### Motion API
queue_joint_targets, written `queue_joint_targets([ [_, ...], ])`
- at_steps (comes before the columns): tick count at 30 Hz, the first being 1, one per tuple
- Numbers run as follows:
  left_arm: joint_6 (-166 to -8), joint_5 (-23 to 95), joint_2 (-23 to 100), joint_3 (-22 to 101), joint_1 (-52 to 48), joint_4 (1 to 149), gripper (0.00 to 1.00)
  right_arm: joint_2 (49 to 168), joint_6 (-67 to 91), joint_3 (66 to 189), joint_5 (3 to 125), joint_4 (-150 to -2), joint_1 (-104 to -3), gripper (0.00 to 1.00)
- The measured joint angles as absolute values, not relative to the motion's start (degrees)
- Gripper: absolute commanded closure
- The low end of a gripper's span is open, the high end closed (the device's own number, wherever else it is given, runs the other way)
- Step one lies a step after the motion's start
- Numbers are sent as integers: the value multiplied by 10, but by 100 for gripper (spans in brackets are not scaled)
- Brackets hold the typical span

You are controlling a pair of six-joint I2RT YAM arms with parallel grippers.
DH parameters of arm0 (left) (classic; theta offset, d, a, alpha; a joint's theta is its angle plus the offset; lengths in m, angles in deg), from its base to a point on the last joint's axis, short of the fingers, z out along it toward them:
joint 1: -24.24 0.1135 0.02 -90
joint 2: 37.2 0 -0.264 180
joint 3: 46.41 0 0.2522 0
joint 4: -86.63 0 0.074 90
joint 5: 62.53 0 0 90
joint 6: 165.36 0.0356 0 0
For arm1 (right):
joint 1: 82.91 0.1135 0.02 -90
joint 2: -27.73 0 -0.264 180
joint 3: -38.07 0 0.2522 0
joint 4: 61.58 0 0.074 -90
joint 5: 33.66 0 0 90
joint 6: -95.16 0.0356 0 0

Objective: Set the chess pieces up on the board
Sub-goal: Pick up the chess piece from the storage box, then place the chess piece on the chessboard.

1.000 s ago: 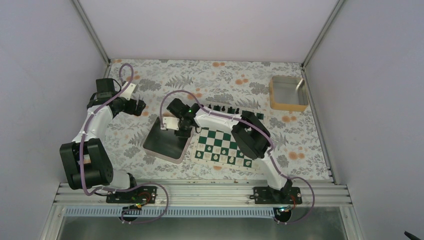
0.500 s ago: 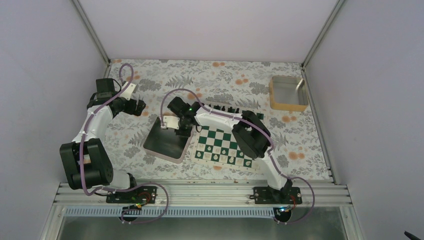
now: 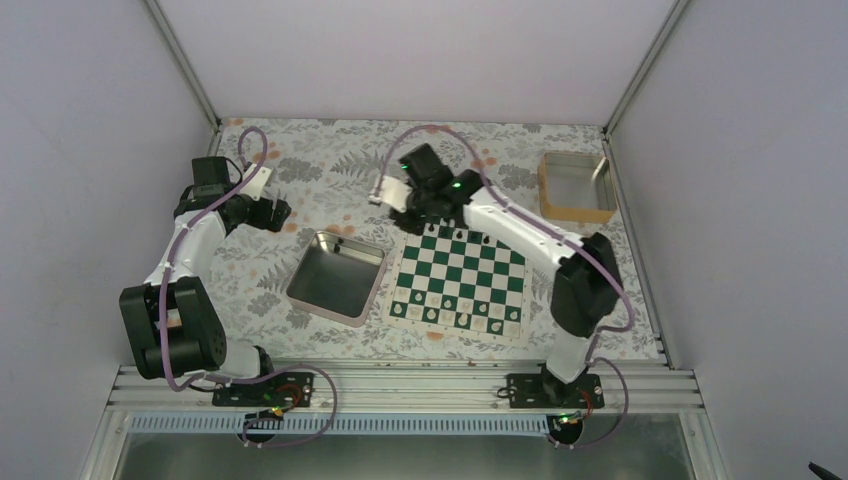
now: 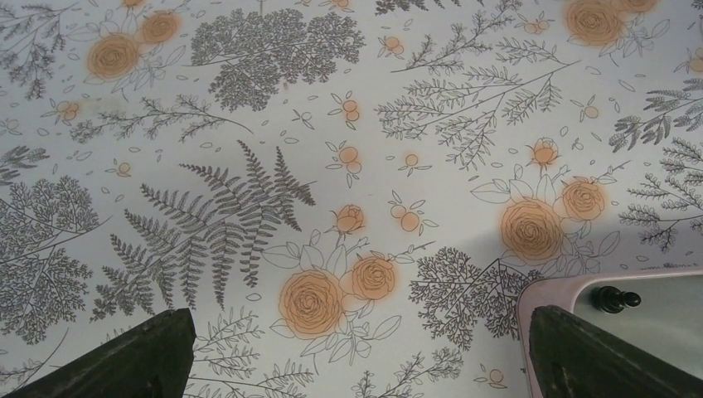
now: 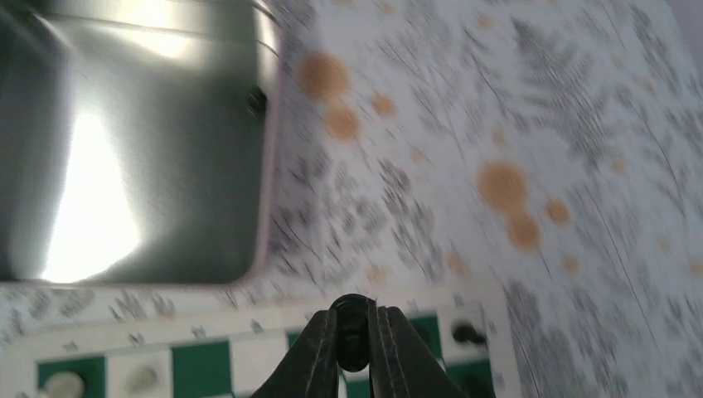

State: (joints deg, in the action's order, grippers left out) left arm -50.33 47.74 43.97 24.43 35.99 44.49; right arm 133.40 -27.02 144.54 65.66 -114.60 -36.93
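A small black chess piece [image 5: 351,336] is pinched in the right gripper [image 5: 355,319], whose jaws are closed tight on it. The wrist view is smeared with motion, so I can't make out which piece it is. It hangs over the far left corner of the board [image 3: 455,272], above the white border and the first squares there.

A second ago that same arm was bent down into the metal tray [image 3: 335,282] with its jaws partly apart. Since then they have shut, and the arm has lifted and swung across to the board's far edge. So the pick came off. What is left for this piece, I'd judge, is to lower it onto its square in the back rows and let go.

A few other black pieces [image 3: 459,234] stand along the board's far rank, and pale pieces [image 3: 450,317] sit along the near rows. At least one more black piece [image 4: 614,298] lies in a corner of the tray, so there look to be more trips to make.

The left gripper [image 4: 358,332] hovers spread wide and empty over the flowered tablecloth [image 4: 249,124], just beside the tray, exactly where it was a second ago.
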Motion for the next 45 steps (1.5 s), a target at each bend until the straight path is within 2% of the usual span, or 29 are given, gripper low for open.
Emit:
queue_joint_targets([
  [13, -503, 469, 453, 245, 359, 445, 0, 1116, -252, 1132, 670, -1101, -644, 89],
  [21, -503, 461, 454, 247, 354, 445, 0, 1106, -268, 1041, 699, -1060, -736, 89],
  [30, -503, 458, 454, 248, 353, 445, 0, 1143, -285, 1019, 722, -1013, -777, 88],
  [45, -503, 455, 454, 248, 352, 445, 0, 1198, -293, 1020, 737, -979, -779, 87],
])
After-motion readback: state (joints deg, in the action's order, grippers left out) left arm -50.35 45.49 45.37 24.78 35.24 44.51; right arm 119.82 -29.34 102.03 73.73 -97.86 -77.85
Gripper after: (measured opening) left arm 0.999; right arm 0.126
